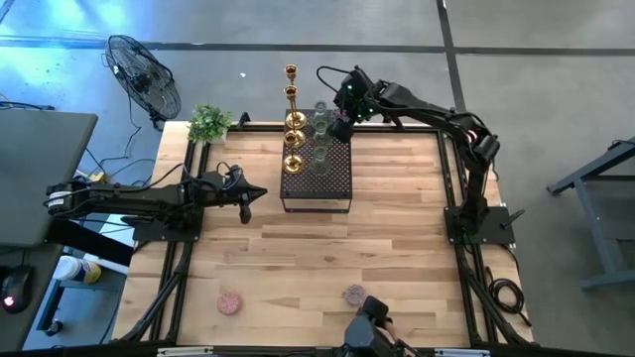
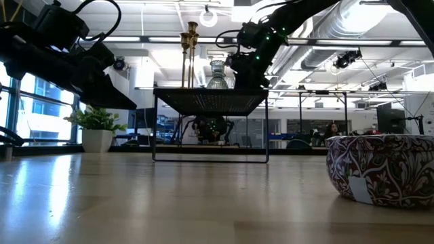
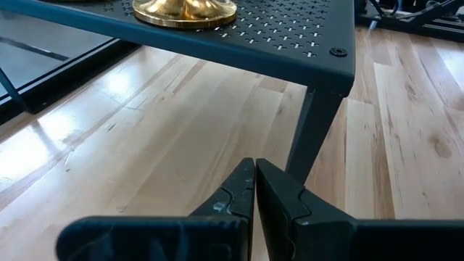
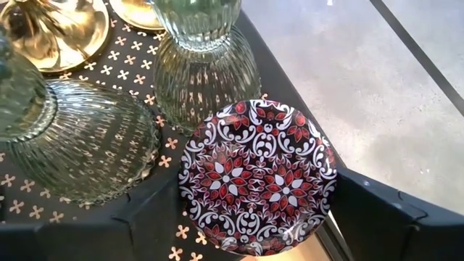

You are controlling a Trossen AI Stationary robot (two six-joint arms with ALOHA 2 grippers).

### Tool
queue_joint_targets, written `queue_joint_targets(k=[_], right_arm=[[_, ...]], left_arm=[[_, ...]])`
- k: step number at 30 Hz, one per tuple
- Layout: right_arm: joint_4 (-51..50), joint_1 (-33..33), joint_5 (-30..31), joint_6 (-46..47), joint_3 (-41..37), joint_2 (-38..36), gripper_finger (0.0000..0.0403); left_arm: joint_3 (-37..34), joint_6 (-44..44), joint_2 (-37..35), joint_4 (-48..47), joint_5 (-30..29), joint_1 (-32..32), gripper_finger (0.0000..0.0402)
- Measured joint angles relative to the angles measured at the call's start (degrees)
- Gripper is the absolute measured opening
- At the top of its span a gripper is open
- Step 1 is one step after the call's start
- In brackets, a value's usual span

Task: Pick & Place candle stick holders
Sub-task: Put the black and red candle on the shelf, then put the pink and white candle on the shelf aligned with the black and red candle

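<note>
Right gripper [image 1: 340, 117], jaws wide, apparently straddles a patterned cup [image 4: 257, 176] crowded by ribbed glass holders [image 4: 76, 141]; left gripper [image 3: 254, 190] closed, empty.

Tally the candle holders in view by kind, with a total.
Gold candlesticks: 3
Clear glass holders: 3
Patterned cups: 2
Pink cup: 1
Total: 9. The gold and glass ones overlap from above, so those two counts are uncertain.
</note>
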Motion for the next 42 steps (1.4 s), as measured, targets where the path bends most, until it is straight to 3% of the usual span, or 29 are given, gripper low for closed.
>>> queue_joint_targets(k=[18,28,31,35,42], right_arm=[[0.4,0.0,1.4,-1.4,0.0,-0.5,0.032],[-1.1,0.3,3.7,-1.3,0.1,-7.4,0.0308],[-4.2,1.8,4.1,-1.5,0.1,-10.6,0.0276],[-5.3,5.8,7.1,-3.6,-4.8,-16.8,0.0198],[9.3,12.4,6.7,-0.3,-31.7,-34.9,0.0024]], left_arm=[[0.0,0.0,0.0,0.0,0.5,0.0,0.001],[0.0,0.0,0.0,0.0,0.5,0.0,0.001],[0.0,0.0,0.0,-0.8,0.5,0.0,0.001],[0.0,0.0,0.0,-2.1,0.6,0.0,0.001],[0.0,-1.5,0.0,-1.1,1.9,0.0,0.001]])
